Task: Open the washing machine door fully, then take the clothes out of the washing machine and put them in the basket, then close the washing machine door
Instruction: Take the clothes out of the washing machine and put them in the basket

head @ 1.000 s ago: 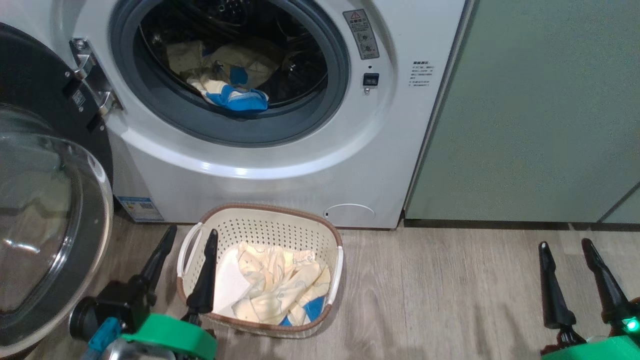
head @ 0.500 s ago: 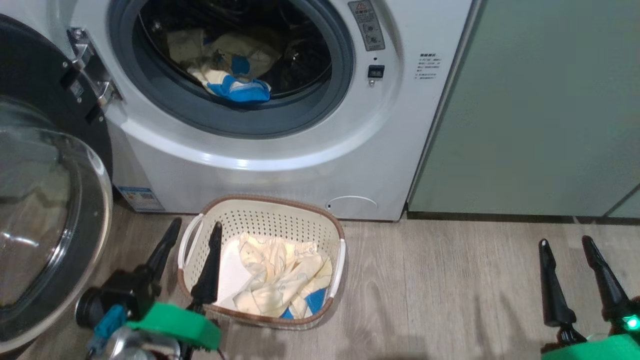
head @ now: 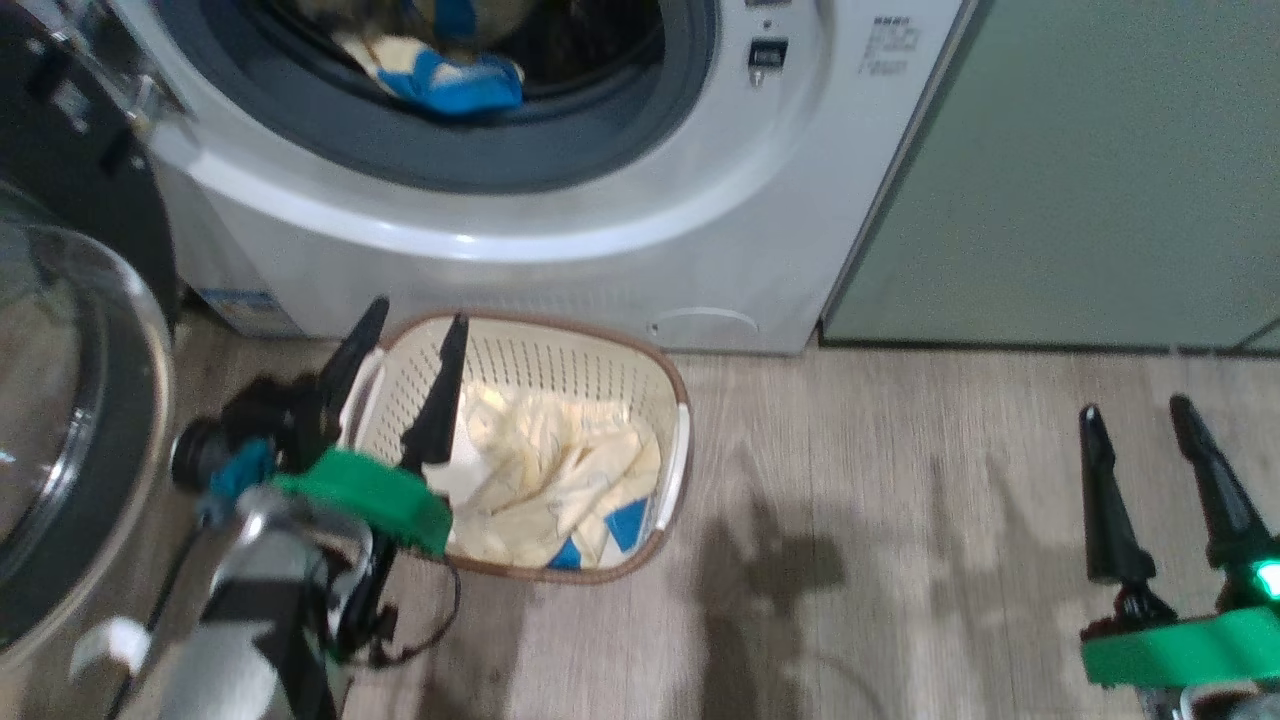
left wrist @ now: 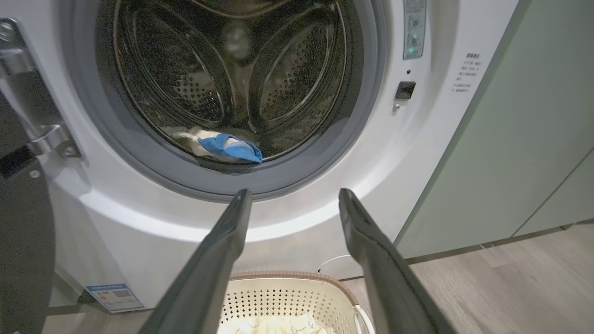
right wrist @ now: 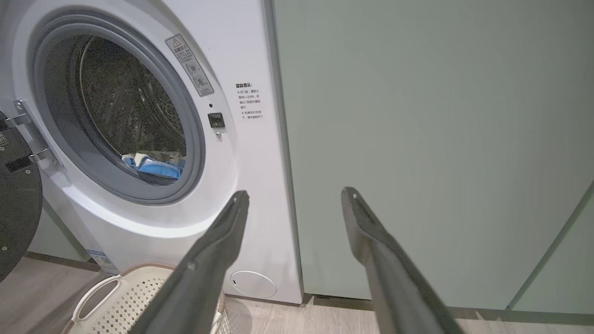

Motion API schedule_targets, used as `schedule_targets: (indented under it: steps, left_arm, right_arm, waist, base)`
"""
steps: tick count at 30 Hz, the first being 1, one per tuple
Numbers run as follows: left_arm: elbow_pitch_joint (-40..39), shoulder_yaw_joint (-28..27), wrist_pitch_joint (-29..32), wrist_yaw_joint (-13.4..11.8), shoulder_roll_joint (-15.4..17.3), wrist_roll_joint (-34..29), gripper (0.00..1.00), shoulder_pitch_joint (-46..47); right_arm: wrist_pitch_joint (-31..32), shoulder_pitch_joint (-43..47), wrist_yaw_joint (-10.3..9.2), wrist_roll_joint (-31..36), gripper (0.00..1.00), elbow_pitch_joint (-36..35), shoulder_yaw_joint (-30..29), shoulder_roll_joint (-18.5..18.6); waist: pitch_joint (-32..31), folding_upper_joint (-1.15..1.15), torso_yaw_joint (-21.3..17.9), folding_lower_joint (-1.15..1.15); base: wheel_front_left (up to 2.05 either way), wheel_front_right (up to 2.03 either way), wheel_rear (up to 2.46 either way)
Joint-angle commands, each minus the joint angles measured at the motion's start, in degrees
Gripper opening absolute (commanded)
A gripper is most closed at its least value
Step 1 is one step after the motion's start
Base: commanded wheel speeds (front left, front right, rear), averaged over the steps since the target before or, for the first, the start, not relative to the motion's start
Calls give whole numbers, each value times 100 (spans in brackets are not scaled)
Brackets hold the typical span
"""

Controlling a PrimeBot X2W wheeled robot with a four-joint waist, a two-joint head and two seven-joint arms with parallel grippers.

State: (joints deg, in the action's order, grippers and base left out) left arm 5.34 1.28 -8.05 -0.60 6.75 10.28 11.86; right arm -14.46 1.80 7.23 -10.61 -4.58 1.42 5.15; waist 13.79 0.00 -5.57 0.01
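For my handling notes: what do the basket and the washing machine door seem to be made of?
The basket: likely moulded plastic, matte cream, judging by its rows of small holes. The washing machine door: clear bowl, glass or plastic, showing bright reflections; its dark rim is possibly plastic.

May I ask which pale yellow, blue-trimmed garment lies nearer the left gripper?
The garment in the cream perforated basket, beside the left gripper; the other garment lies inside the white washing machine.

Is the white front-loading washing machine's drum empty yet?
Not empty. A pale yellow garment with blue trim lies at the front lip of the steel drum, just inside the grey gasket.
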Motion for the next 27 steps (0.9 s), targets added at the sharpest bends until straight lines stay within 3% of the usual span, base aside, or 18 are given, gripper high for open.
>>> schedule_targets:
  steps: [1, 11, 27]
  left_arm:
    - [-99, -163, 30, 26, 166, 28, 100, 305]
    - [1009, -34, 417, 192, 693, -196, 100, 2021]
    - [1807, 42, 1491, 462, 2166, -774, 100, 4278]
  right_arm:
    - [-54, -216, 25, -47, 100, -211, 103, 92]
    - [-54, -833, 25, -178, 100, -250, 222, -118]
    - [-54, -1398, 25, -825, 100, -250, 508, -225]
  waist:
    - [282, 0, -62, -1]
    - [1339, 0, -423, -1]
    - [2212, 0, -1447, -1]
  base:
    - [0, 0, 0]
    - [0, 0, 0]
    - [0, 0, 0]
